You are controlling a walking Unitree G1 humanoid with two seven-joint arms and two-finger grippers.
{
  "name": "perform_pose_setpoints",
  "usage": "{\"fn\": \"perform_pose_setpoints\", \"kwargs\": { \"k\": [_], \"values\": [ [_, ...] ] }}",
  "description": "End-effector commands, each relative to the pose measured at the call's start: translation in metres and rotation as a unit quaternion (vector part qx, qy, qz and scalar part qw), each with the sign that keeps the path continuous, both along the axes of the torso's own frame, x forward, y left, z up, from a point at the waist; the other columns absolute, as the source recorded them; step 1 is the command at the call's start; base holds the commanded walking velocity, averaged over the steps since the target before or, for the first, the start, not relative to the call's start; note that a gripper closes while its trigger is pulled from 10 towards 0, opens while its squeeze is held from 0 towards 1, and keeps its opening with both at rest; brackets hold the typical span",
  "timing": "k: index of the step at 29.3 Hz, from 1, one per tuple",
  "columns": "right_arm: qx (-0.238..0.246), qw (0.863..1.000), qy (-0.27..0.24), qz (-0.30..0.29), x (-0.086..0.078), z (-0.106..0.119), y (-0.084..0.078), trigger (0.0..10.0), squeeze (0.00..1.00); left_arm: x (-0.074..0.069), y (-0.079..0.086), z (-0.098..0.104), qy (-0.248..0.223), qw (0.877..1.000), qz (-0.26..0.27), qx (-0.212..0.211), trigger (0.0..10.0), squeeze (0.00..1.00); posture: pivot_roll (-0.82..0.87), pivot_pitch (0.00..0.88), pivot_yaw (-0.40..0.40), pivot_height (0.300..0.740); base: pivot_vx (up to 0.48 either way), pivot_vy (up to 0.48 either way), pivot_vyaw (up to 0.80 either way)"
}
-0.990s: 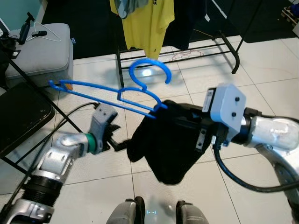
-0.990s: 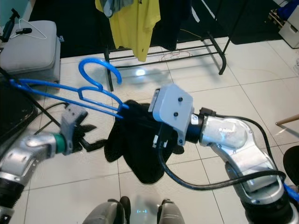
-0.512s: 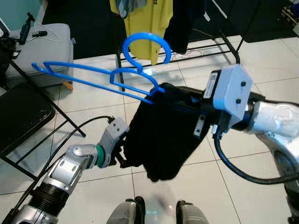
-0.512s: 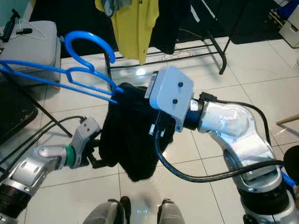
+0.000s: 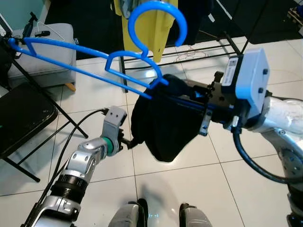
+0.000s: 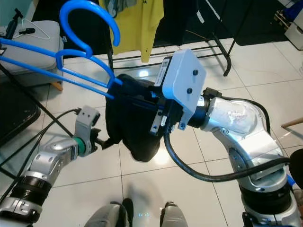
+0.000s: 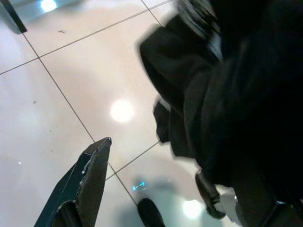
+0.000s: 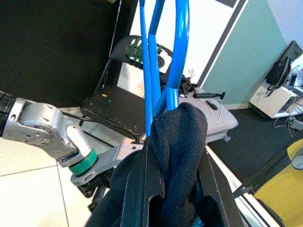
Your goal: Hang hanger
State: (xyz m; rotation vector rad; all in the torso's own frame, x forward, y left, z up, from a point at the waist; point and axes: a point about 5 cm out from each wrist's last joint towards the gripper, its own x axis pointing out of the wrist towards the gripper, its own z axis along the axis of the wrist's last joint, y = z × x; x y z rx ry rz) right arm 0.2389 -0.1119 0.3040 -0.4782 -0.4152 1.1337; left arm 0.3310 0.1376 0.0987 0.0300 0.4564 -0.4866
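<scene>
A blue plastic hanger [image 5: 85, 59] slants up to the left, its hook [image 5: 158, 16] raised in front of a yellow shirt [image 5: 158, 40] on the black clothes rack [image 5: 201, 51]. A black garment [image 5: 165, 123] is bunched over the hanger's right end. My right gripper [image 5: 182, 94] is shut on that end, cloth and blue bars together, as the right wrist view shows between its fingers [image 8: 137, 189]. My left gripper [image 5: 127, 142] sits low beside the garment's lower left edge, open, one finger [image 7: 90, 177] apart from the cloth [image 7: 236, 104].
A black folding chair [image 5: 21, 118] stands at the left. Behind it is a grey cushioned seat [image 5: 52, 49] with a white wire hanger on top. The rack's low bars [image 5: 232, 45] cross the tiled floor [image 5: 189, 189] ahead. My feet show at the bottom.
My right arm has lifted the hanger and garment, so the hook now rises before the yellow shirt. My left gripper dipped a little, staying beside the garment's lower left edge.
</scene>
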Motion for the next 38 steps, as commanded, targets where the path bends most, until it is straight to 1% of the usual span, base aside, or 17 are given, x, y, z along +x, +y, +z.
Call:
{"fn": "perform_pose_setpoints", "kwargs": {
  "k": [1,4,5,6,13,15,16,17,23,25,27,28,29,30,33,35,38],
  "values": [
    [0.005,1.0,-0.016,0.02,-0.008,0.006,0.001,10.0,0.0,-0.004,0.005,-0.012,0.026,1.0,0.011,0.009,8.6,0.0,-0.12,0.129,0.127,0.74,0.0,0.0,0.0],
    [0.009,1.0,-0.017,0.02,-0.007,0.008,0.001,10.0,0.0,-0.006,0.007,-0.017,0.034,0.999,0.018,0.018,8.2,0.0,-0.12,0.126,0.126,0.74,0.0,0.0,0.0],
    [0.011,1.0,-0.018,0.019,-0.007,0.009,0.0,10.0,0.0,-0.007,0.008,-0.022,0.041,0.999,0.03,0.02,2.3,0.0,-0.12,0.124,0.122,0.74,0.0,0.0,0.0],
    [0.012,1.0,-0.017,0.018,-0.006,0.01,0.0,10.0,0.0,-0.008,0.008,-0.025,0.046,0.998,0.041,0.014,0.0,0.0,-0.12,0.123,0.121,0.74,0.0,0.0,0.0],
    [0.011,1.0,-0.016,0.015,-0.005,0.009,-0.001,10.0,0.0,-0.008,0.009,-0.027,0.048,0.997,0.056,0.009,0.0,0.0,-0.12,0.12,0.119,0.74,0.0,0.0,0.0],
    [0.01,1.0,-0.019,0.005,-0.003,0.01,-0.004,10.0,0.0,-0.009,0.023,-0.032,0.05,0.995,0.077,0.044,0.0,0.0,-0.12,0.114,0.118,0.74,0.0,0.0,0.0],
    [0.01,1.0,-0.019,0.005,-0.003,0.01,-0.004,10.0,0.0,-0.009,0.023,-0.032,0.05,0.995,0.077,0.044,0.0,0.0,-0.12,0.114,0.118,0.74,0.0,0.0,0.0],
    [0.009,1.0,-0.02,-0.001,-0.002,0.01,-0.006,10.0,0.0,-0.009,0.033,-0.033,0.049,0.993,0.087,0.069,0.0,0.0,-0.12,0.113,0.118,0.74,0.0,0.0,0.0],
    [0.007,1.0,-0.02,-0.008,-0.001,0.009,-0.008,10.0,0.0,-0.009,0.044,-0.034,0.042,0.989,0.099,0.1,0.0,0.0,-0.12,0.11,0.119,0.74,0.0,0.0,0.0],
    [0.005,1.0,-0.02,-0.017,-0.001,0.009,-0.011,10.0,0.0,-0.007,0.056,-0.031,0.02,0.982,0.107,0.151,0.0,0.0,-0.12,0.108,0.119,0.74,0.0,0.0,0.0],
    [-0.001,0.999,-0.018,-0.031,0.001,0.007,-0.016,10.0,0.0,-0.003,0.066,-0.024,-0.019,0.97,0.116,0.211,0.0,0.0,-0.12,0.107,0.12,0.74,0.0,0.0,0.0],
    [-0.013,0.999,-0.014,-0.047,0.004,0.003,-0.021,10.0,0.0,0.0,0.073,-0.017,-0.041,0.961,0.133,0.237,7.3,0.0,-0.12,0.108,0.122,0.74,0.0,0.0,0.0],
    [-0.022,0.998,-0.011,-0.057,0.006,0.0,-0.024,10.0,0.0,0.003,0.077,-0.012,-0.056,0.954,0.145,0.254,7.3,0.0,-0.12,0.108,0.122,0.74,0.0,0.0,0.0],
    [-0.039,0.997,-0.004,-0.074,0.008,-0.007,-0.029,10.0,0.0,0.005,0.082,-0.006,-0.068,0.948,0.158,0.267,10.0,0.0,-0.12,0.108,0.122,0.74,0.0,0.0,0.0],
    [-0.056,0.994,0.003,-0.089,0.011,-0.014,-0.034,10.0,0.0,0.007,0.085,-0.001,-0.079,0.943,0.167,0.276,10.0,0.0,-0.12,0.108,0.122,0.74,0.0,0.0,0.0],
    [-0.091,0.988,0.035,-0.118,0.014,-0.037,-0.045,10.0,0.0,0.012,0.1,0.01,-0.092,0.931,0.199,0.291,10.0,0.0,-0.11,0.111,0.127,0.74,0.0,0.0,0.0],
    [-0.102,0.987,0.052,-0.117,0.011,-0.046,-0.047,10.0,0.0,0.013,0.108,0.013,-0.094,0.925,0.212,0.301,10.0,0.0,-0.11,0.113,0.13,0.74,0.0,0.0,0.0]
  ]
}}
